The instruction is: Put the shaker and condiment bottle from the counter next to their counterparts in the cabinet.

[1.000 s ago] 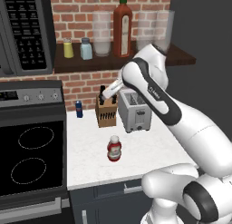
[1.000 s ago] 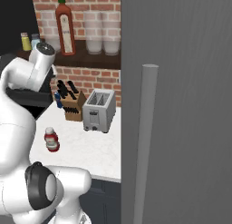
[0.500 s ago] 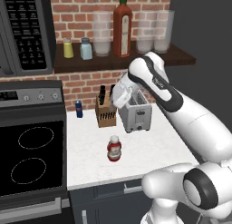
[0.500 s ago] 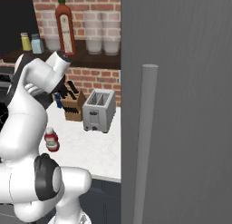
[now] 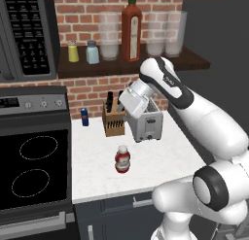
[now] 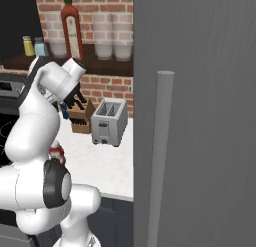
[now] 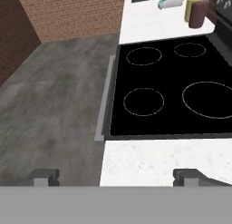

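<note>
Swung down and back from the shelf over the last second, now bent above the toaster: white arm with dark joints, wrist turned toward the stove. Small squat red condiment bottle with white cap and white label band (image 5: 122, 159): upright on the white speckled counter (image 5: 97, 176), well forward of the knife block, apart from everything; partly hidden behind the arm in the right base view (image 6: 56, 153). Judged light, rigid and smooth-sided, likely to tip if nudged high; best taken across the body below the cap, fingers level on either side. Small pale blue-grey translucent shaker with grey cap (image 5: 92, 52): already on the dark brown wooden open shelf with red brick back wall (image 5: 136, 66), just beside the small yellow shaker with pale cap (image 5: 73, 52). Tall red-brown bottle with white label and green cap (image 5: 131, 32): further along the same shelf, among clear tumblers (image 5: 109, 36); open room beside it for the red bottle. Two-finger gripper (image 7: 117, 175): dark fingertips (image 7: 45, 175) set wide apart at the bottom of the hand view, nothing between them, aimed over the counter edge at the black glass cooktop (image 7: 167, 89). Wooden knife block (image 5: 113, 120), silver two-slot toaster (image 5: 147, 123) and small blue can (image 5: 84, 117): along the brick wall, clear of the bottle. Shaker half of the task judged done; red bottle not yet taken.
</note>
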Controlling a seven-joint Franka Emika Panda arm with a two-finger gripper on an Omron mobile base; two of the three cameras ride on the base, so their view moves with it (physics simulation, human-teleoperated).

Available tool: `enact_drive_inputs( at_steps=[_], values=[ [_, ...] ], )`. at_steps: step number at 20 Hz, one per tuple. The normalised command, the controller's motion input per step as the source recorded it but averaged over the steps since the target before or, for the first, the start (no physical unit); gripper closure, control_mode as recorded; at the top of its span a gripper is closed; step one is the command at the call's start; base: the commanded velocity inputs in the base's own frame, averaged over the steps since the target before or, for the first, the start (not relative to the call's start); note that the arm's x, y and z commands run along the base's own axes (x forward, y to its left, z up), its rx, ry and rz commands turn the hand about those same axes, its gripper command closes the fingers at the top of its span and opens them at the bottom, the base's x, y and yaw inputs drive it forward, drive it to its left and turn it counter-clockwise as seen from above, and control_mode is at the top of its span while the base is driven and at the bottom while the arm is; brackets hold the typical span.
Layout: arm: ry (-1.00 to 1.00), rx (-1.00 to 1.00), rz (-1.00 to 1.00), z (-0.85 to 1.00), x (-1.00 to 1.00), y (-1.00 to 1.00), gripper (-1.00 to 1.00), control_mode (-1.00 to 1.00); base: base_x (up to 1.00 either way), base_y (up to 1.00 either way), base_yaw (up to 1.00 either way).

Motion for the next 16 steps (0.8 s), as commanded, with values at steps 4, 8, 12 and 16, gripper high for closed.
enact_drive_inputs(
  at_steps=[4,8,12,16],
  values=[
    [0.0,0.0,0.0,-0.01,0.0,0.0,-1.0,-1.0,0.0,0.0,0.0],
    [-0.01,-0.01,0.0,-0.19,-0.14,-0.02,-1.0,-1.0,0.0,0.0,0.0],
    [-0.09,-0.04,-0.04,-0.51,-0.42,-0.28,-1.0,-1.0,0.0,0.0,0.0],
    [-0.14,-0.04,-0.07,-0.7,-0.43,-0.43,-1.0,-1.0,0.0,0.0,0.0]
  ],
)
